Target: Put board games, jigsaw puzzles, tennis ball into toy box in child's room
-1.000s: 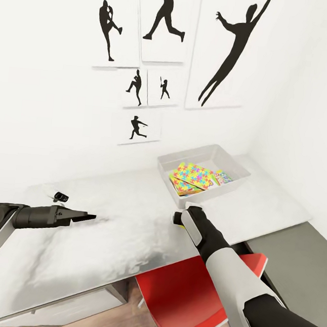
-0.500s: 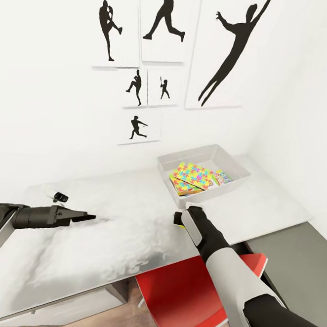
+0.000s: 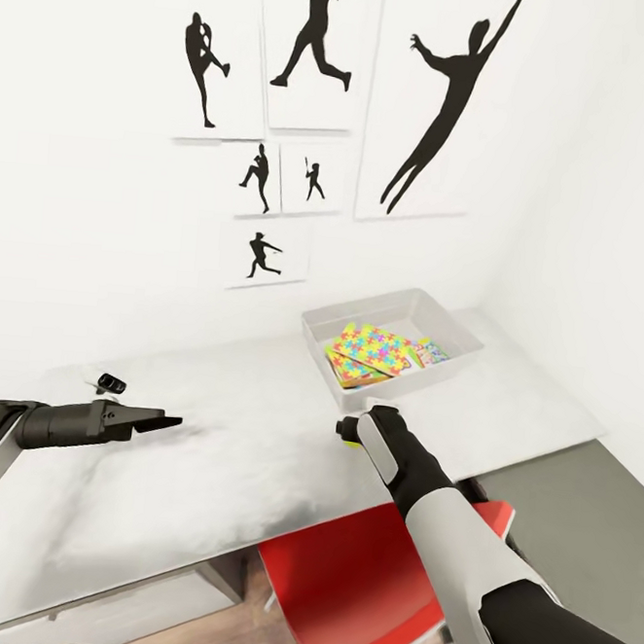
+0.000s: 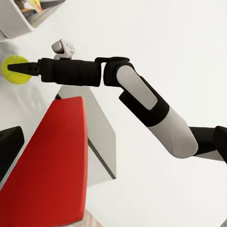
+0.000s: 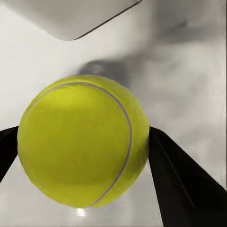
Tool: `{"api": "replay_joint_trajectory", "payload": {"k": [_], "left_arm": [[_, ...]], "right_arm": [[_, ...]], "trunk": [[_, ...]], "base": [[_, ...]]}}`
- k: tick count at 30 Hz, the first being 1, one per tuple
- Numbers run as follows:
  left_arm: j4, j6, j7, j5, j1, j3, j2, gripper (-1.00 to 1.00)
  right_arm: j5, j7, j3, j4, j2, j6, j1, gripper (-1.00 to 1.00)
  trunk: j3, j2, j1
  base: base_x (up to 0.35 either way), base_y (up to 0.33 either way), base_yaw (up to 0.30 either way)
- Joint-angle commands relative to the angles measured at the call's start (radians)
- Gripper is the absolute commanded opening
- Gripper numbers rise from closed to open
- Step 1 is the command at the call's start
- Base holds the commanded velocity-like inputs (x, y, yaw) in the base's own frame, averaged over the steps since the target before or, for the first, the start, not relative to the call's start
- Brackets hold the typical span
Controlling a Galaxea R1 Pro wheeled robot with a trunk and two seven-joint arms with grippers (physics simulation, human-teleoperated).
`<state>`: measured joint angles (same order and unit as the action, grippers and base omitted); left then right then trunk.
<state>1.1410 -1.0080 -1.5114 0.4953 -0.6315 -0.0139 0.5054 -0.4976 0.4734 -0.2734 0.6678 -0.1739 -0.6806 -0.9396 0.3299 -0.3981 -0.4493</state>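
right gripper (image 5: 85,146): clamped on tennis ball (image 5: 82,144)
toy box (image 3: 321,334): 1 o'clock of ball
left gripper (image 3: 162,420): closed, empty

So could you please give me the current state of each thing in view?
tennis ball: gripped between the right end effector's fingers, above the table
right end effector: shut on the ball
left end effector: empty
toy box: open-topped, holding jigsaw puzzles

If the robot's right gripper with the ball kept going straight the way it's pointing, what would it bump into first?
Hard to say: the toy box's near wall sits just ahead of the right gripper, which holds the tennis ball above the table. Depth is hard to judge, so it might be the box or the tabletop.
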Motion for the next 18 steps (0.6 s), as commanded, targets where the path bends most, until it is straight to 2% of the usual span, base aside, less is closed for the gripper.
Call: {"api": "replay_joint_trajectory", "payload": {"k": [1, 12, 17, 18], "left_arm": [[0.000, -0.011, -0.003, 0.002, -0.001, -0.001, 0.001, 1.00], [0.000, -0.011, -0.003, 0.002, -0.001, -0.001, 0.001, 1.00], [0.000, -0.011, -0.003, 0.002, -0.001, -0.001, 0.001, 1.00], [0.000, -0.011, -0.003, 0.002, -0.001, -0.001, 0.001, 1.00]], "right_arm": [[-0.013, 0.011, -0.004, 0.001, 0.001, 0.000, -0.001, -1.00], [-0.013, 0.011, -0.004, 0.010, 0.001, -0.003, 0.007, -1.00], [-0.015, 0.012, -0.005, 0.114, 0.002, -0.022, 0.027, -1.00], [-0.015, 0.012, -0.005, 0.169, 0.003, -0.052, 0.039, -1.00]], "trunk": [[0.000, -0.002, -0.001], [-0.017, -0.002, -0.001], [-0.025, -0.002, -0.001], [-0.027, -0.002, -0.001]], "base": [[0.000, -0.203, 0.000], [0.000, -0.266, 0.000], [0.000, -0.209, 0.000], [0.000, -0.064, 0.000]]}}
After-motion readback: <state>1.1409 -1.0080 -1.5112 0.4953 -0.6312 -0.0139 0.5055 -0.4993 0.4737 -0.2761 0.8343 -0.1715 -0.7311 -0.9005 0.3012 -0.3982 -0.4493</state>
